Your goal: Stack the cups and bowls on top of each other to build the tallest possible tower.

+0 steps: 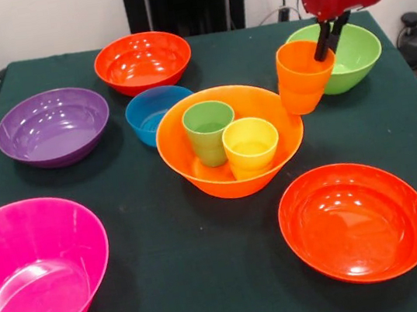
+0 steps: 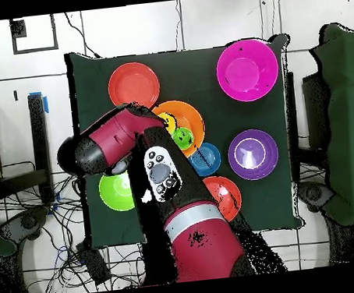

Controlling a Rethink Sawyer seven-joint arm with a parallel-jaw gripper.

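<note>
Pink bowl [image 1: 37, 268] nearest; seven bowls, three cups; pincer [image 1: 327, 48] grasping orange cup [image 1: 303, 79].

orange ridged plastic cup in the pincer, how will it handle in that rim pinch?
Probably light and stiff: the small orange ridged plastic cup hangs off the table, held only by the pincer on one side of its rim. Its glossy wall looks slippery, so it may slide. It hangs slightly tilted, so it could swing or pivot during moves.
</note>
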